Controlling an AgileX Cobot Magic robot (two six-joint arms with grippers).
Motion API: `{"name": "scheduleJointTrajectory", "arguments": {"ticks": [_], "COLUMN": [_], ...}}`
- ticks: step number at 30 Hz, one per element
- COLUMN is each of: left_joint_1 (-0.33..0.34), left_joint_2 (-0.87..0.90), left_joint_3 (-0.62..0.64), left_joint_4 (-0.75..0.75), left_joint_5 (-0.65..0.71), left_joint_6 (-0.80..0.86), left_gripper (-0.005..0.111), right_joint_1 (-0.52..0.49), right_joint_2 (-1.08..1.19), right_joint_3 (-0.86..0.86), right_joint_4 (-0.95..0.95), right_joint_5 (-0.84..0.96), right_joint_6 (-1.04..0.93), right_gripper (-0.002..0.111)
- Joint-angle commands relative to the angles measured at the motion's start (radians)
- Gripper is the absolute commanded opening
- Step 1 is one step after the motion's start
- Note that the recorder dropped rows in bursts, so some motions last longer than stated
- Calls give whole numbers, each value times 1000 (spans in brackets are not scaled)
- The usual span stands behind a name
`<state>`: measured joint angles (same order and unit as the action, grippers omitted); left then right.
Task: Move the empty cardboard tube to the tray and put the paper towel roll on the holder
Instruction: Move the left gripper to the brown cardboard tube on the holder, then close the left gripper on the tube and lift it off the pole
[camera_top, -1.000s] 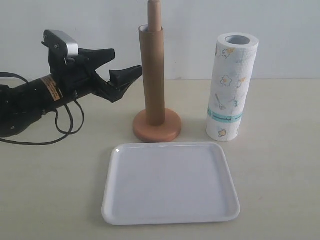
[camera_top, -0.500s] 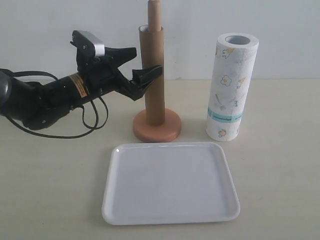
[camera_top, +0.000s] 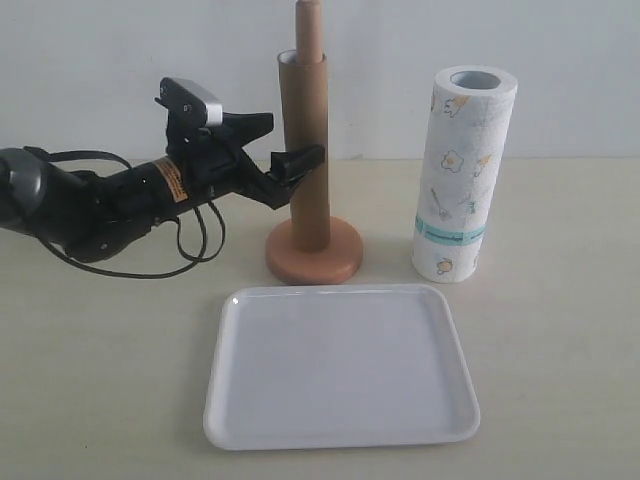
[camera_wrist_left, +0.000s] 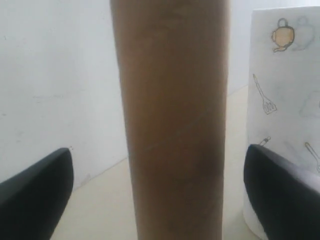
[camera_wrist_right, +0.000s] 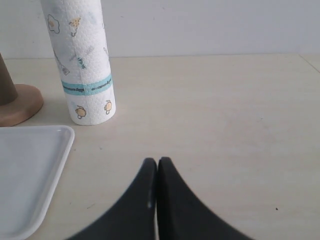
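The pale bench (camera_top: 560, 330) carries three things. The white tray (camera_top: 340, 370) lies flat, nearest the camera. Behind it stands the wooden holder (camera_top: 315, 262). The paper towel roll (camera_top: 462, 170) stands upright near the holder.

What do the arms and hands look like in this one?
Left arm is glossy black with an orange label, loose black cables and a silver-grey camera box at the wrist. Both the left hand and right hand have black, tapered fingers.
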<state>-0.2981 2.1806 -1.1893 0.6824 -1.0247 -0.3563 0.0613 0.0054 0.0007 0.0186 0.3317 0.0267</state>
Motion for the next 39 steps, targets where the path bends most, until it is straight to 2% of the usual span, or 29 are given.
{"name": "scheduleJointTrajectory", "arguments": {"ticks": [1,8,25,28,39], "left_joint_1": [-8,-23,-43,-43,-43], "left_joint_2": [31,60,70,70,70], "left_joint_3": [-10,-18,-68,-68,-68], "left_joint_4": [-9,-13,-13,-18,-20], "left_joint_5": [-8,-69,6,17,5], "left_joint_6": [-19,3,3,3,3], "left_gripper": [86,86,83,74,14], "right_joint_1": [-3,-3,-3,-3,-3], "right_joint_2": [-5,-5,-5,-5,-5], "right_joint_3": [-1,-1,-1,-1,-1], "right_joint_4": [-2,-2,0,0,0], "right_joint_5": [-9,-9,-3,-3,-3], "right_joint_6": [-4,-4,-4,-4,-4], "right_gripper": [0,0,0,0,0]}}
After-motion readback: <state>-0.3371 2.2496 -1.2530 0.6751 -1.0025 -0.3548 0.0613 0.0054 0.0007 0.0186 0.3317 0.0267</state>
